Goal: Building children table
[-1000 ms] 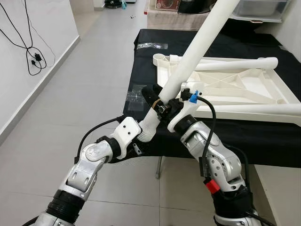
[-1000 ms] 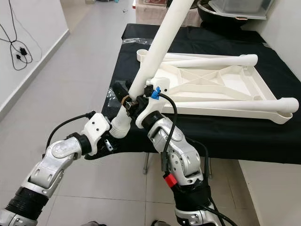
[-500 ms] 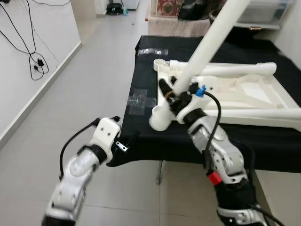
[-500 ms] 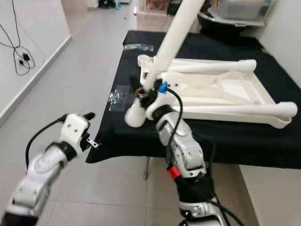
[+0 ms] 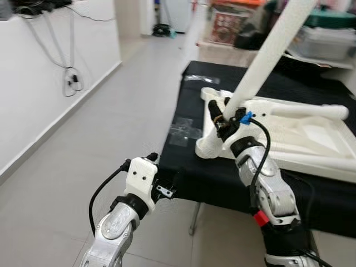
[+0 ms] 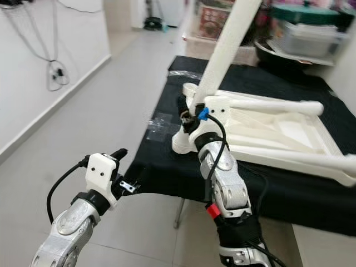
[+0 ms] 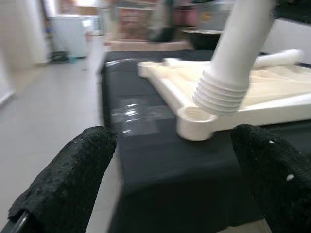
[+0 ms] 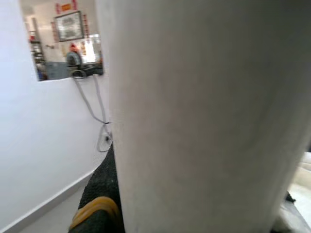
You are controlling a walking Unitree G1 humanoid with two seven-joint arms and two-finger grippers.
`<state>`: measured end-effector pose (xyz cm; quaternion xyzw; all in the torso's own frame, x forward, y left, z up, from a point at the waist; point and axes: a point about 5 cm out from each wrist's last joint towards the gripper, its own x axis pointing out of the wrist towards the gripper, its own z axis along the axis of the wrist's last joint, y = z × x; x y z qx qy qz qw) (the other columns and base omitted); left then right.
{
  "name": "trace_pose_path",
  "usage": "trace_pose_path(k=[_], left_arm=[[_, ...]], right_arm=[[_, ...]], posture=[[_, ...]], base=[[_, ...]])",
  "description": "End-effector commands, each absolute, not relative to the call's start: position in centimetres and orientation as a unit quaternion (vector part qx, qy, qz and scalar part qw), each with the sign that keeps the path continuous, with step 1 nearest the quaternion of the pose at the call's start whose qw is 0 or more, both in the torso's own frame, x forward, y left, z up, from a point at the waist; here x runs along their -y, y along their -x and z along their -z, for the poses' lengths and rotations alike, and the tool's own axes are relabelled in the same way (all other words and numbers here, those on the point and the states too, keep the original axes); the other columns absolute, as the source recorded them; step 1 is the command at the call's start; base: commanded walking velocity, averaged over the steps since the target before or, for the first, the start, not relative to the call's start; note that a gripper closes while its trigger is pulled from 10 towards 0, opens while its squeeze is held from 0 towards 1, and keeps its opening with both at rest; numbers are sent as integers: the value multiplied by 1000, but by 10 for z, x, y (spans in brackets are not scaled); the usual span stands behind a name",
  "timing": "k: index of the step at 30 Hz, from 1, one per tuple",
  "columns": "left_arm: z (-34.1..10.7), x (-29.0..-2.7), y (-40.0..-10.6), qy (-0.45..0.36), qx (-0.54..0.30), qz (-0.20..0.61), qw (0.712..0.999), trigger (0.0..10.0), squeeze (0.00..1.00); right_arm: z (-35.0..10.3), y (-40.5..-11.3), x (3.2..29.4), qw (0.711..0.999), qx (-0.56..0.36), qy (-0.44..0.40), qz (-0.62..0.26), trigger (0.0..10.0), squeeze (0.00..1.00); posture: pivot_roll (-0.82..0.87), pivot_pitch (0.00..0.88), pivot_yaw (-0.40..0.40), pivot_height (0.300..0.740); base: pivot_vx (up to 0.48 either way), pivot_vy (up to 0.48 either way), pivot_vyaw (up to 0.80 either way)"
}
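Note:
A long white table leg (image 5: 267, 55) slants up to the right, and my right gripper (image 5: 221, 119) is shut on it near its lower end. The leg's threaded end (image 7: 221, 94) sits just over the corner socket (image 7: 194, 118) of the upside-down white tabletop (image 5: 311, 139); I cannot tell whether they touch. Two other legs lie on the tabletop, which rests on a black-covered table (image 5: 217, 178). My left gripper (image 6: 127, 167) hangs open and empty off the table's near left corner, its fingers (image 7: 73, 174) pointing at the socket. In the right wrist view the leg (image 8: 194, 116) stands beside a finger (image 8: 95, 208).
Grey tiled floor (image 5: 111, 128) runs along the table's left side, bounded by a white wall with hanging cables (image 5: 69, 80). Strips of clear tape are stuck on the black cloth. Boxes and bins (image 5: 328, 39) crowd the far end.
My left gripper has let go of the leg's lower end and dropped back to the left. My right gripper has carried that end over the tabletop's corner socket. The camera has shifted.

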<state>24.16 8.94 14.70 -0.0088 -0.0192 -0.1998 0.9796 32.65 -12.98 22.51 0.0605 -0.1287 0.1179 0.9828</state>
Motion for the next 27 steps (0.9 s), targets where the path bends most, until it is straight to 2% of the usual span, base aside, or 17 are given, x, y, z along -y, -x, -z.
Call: trace_pose_path(k=[1, 5, 20, 27], left_arm=[[-147, -89, -241, 16, 13, 190, 981, 10000, 0], [-146, -93, -241, 18, 7, 177, 984, 10000, 0], [-148, -89, -240, 8, 2, 199, 980, 10000, 0], [-149, -95, -242, 4, -2, 182, 983, 10000, 0]], right_arm=[[-229, -328, 136, 982, 144, -61, -104, 10000, 0], [-229, -329, 136, 982, 145, -63, -99, 10000, 0], [-226, -332, 130, 983, 137, -66, -104, 10000, 0], [-227, -333, 128, 982, 142, -68, -104, 10000, 0]], posture=[[42, 0, -79, 740], [40, 0, -81, 740], [50, 5, -84, 740], [55, 6, -77, 740]], base=[[0, 0, 0], [139, 0, 0], [436, 0, 0], [369, 0, 0]])
